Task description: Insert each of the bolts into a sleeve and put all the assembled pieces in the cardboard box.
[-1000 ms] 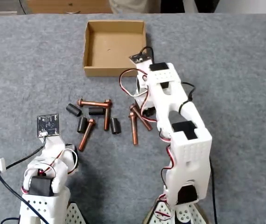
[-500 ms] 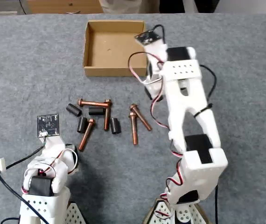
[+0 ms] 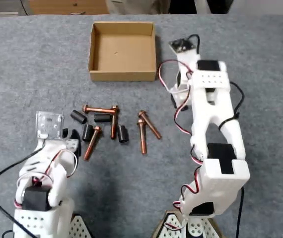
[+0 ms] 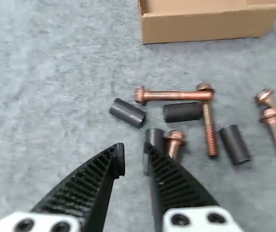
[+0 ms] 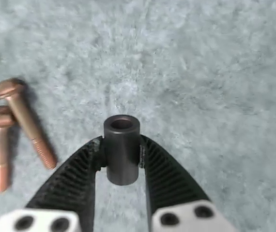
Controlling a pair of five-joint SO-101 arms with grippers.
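the right gripper [image 5: 121, 147] is clamped on a black sleeve [image 5: 122, 126]. one ribbed finger [image 5: 82, 169] presses each side of it, and its open bore faces up toward the wrist camera. whether the sleeve touches the grey mat [image 3: 260, 74] cannot be told. in the high view the right arm [image 3: 210, 99] stretches along just off the right wall of the cardboard box [image 3: 122, 75]. it is near the box's front right corner but apart from it, with a band of mat between arm and wall.

the left gripper [image 4: 133, 155] holds nothing, and its jaws stand a narrow gap apart. it sits well out from the box's front wall, with the loose parts between it and the box. the nearest loose sleeve [image 4: 153, 140] and a bolt head [image 4: 175, 137] lie just past one fingertip.

the loose parts form a cluster off the box's front wall, with a strip of mat between wall and cluster. there are five bolts [image 3: 100, 109] and four sleeves on the mat [image 3: 102, 118]. one bolt lies parallel to the front wall, its end meeting the head of a second bolt [image 3: 114, 121]. a pair of bolts [image 3: 146, 130] with heads close together lies below the box's front right corner, on the cluster's edge nearest the right arm.
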